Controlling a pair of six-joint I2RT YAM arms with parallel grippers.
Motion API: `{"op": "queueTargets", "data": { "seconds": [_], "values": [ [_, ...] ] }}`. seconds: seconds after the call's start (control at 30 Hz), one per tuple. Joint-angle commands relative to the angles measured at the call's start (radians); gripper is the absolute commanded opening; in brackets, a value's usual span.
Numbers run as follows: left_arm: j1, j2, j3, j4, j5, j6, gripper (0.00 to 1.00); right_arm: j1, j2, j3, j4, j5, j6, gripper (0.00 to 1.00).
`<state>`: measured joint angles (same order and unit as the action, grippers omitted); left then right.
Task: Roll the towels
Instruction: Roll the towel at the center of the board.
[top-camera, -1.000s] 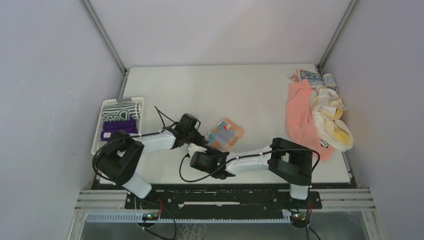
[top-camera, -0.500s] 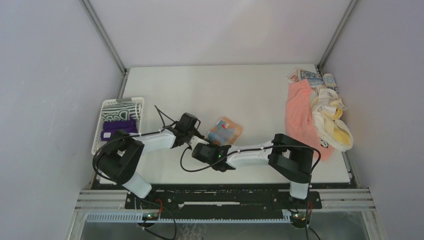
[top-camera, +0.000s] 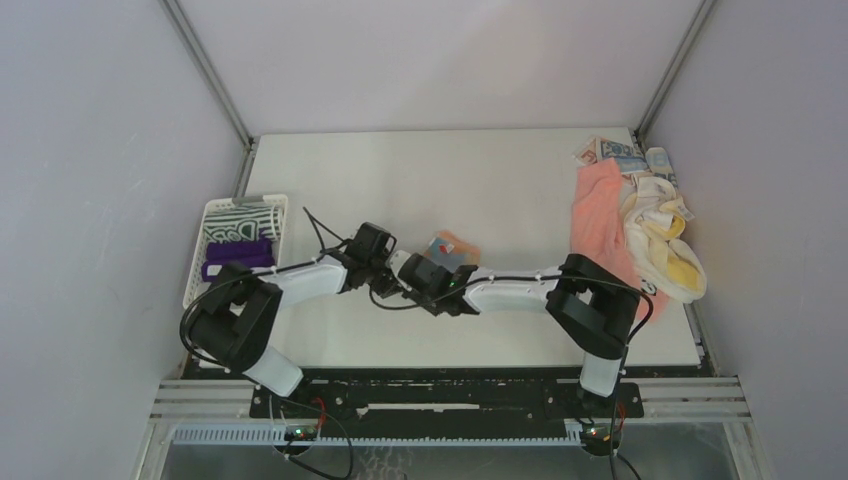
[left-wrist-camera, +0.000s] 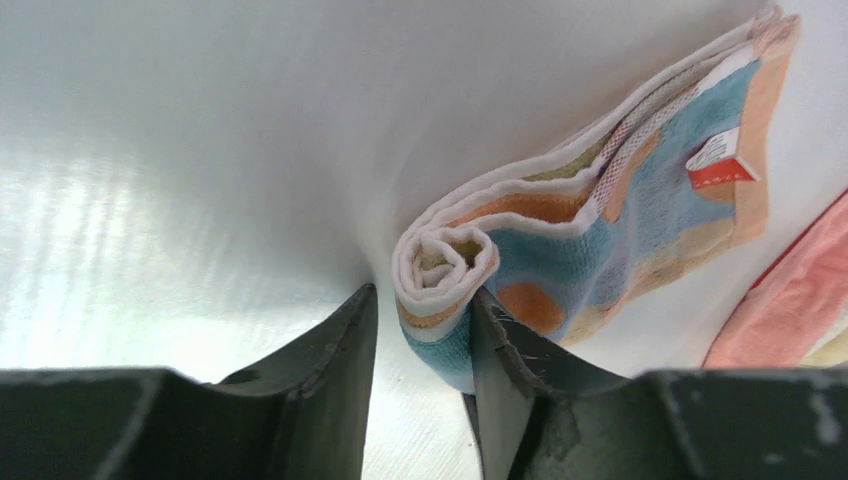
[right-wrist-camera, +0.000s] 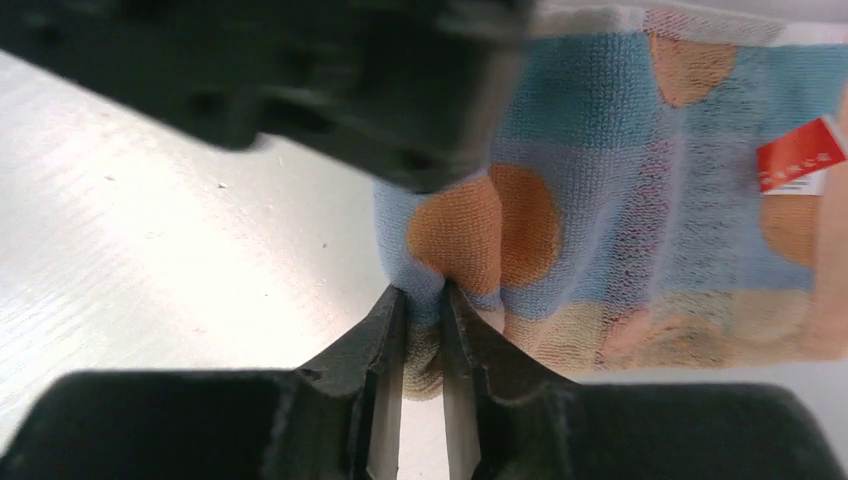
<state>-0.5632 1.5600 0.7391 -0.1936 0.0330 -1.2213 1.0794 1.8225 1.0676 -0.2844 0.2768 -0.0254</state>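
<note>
Left pincer (left-wrist-camera: 423, 293) is standing with its jaws apart on either side of the rolled end of the light-blue towel (left-wrist-camera: 640, 200). The roll is leaning against one finger, while a sliver of worktop (left-wrist-camera: 200, 150) is showing between it and the other finger. Right pincer (right-wrist-camera: 423, 292) is nipping the same towel's near edge, its fingers drawn almost together with a fold of blue-and-orange cloth caught between the tips. From above, both pincers are meeting nose to nose at the towel's near-left corner. Beyond the fingertips the towel is lying partly rolled and partly flat, its orange patches facing up and a red tag (right-wrist-camera: 800, 155) sitting toward its far end. Well off to the left pincer's left, a white basket (top-camera: 197, 265) is holding a striped towel (top-camera: 248, 214) and purple towels (top-camera: 238, 262). Far off to the right pincer's right and beyond it, a salmon-pink towel (top-camera: 598, 225), a cream-yellow towel (top-camera: 668, 255) and a blue-printed towel (top-camera: 618, 152) are lying heaped at the worktop's edge.
</note>
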Motion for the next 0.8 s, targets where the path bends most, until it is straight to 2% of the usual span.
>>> {"op": "queueTargets", "data": {
  "seconds": [0.0, 0.13, 0.23, 0.4, 0.57, 0.77],
  "values": [
    [0.026, -0.054, 0.02, -0.107, -0.059, 0.055, 0.46, -0.12, 0.069, -0.043, -0.059, -0.425, 0.012, 0.14],
    [0.053, -0.102, 0.015, -0.111, -0.06, 0.058, 0.56, -0.264, 0.059, -0.034, -0.051, -0.785, 0.029, 0.05],
    [0.072, -0.143, 0.002, -0.114, -0.065, 0.055, 0.64, -0.358, 0.07, -0.032, -0.01, -1.022, 0.082, 0.05],
    [0.108, -0.224, -0.029, -0.109, -0.08, 0.057, 0.74, -0.456, 0.156, -0.028, 0.127, -1.3, 0.253, 0.03],
    [0.096, -0.265, -0.068, -0.068, -0.043, 0.043, 0.78, -0.524, 0.242, -0.044, 0.297, -1.436, 0.442, 0.03],
    [0.015, -0.235, -0.109, 0.01, -0.001, -0.012, 0.78, -0.582, 0.298, -0.07, 0.348, -1.429, 0.517, 0.03]
  ]
}}
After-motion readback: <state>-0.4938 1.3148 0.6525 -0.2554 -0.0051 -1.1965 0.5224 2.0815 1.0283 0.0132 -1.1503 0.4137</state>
